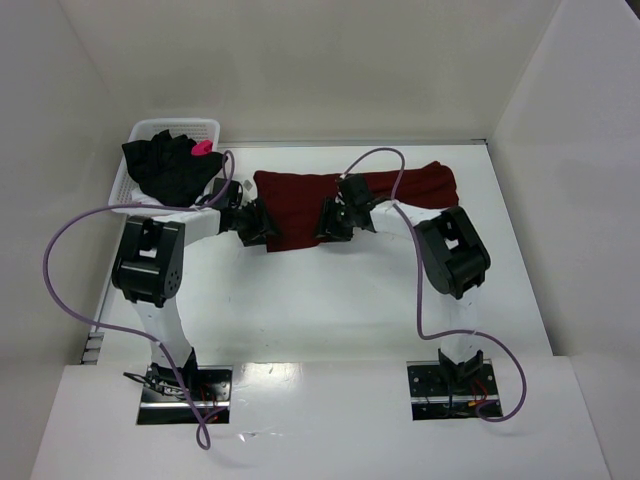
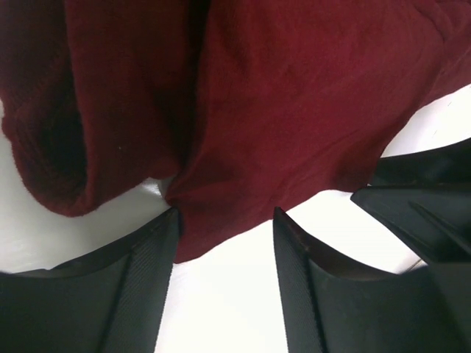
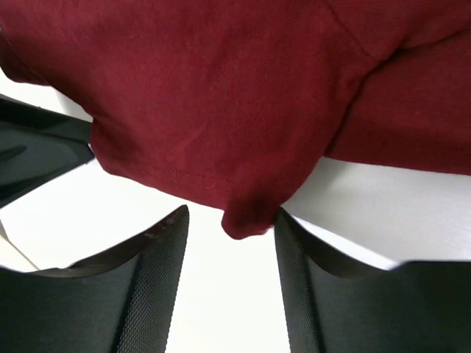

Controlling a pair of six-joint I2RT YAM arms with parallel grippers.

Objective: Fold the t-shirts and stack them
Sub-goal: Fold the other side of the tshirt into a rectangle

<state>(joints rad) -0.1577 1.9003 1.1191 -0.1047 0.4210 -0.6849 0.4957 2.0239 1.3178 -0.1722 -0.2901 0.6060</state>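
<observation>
The maroon t-shirt (image 1: 300, 205) lies partly folded across the far middle of the table. My left gripper (image 1: 268, 232) is open at its near left corner; in the left wrist view the shirt's corner (image 2: 221, 228) lies between the spread fingers (image 2: 147, 272). My right gripper (image 1: 330, 222) is open at the near edge further right; a small fold of hem (image 3: 250, 217) hangs between its fingertips (image 3: 302, 257). The black t-shirt (image 1: 170, 165) with a pink mark (image 1: 202, 147) lies bunched in the white basket.
The white mesh basket (image 1: 205, 125) stands at the far left corner. White walls enclose the table (image 1: 330, 300) on the left, back and right. Purple cables loop from both arms.
</observation>
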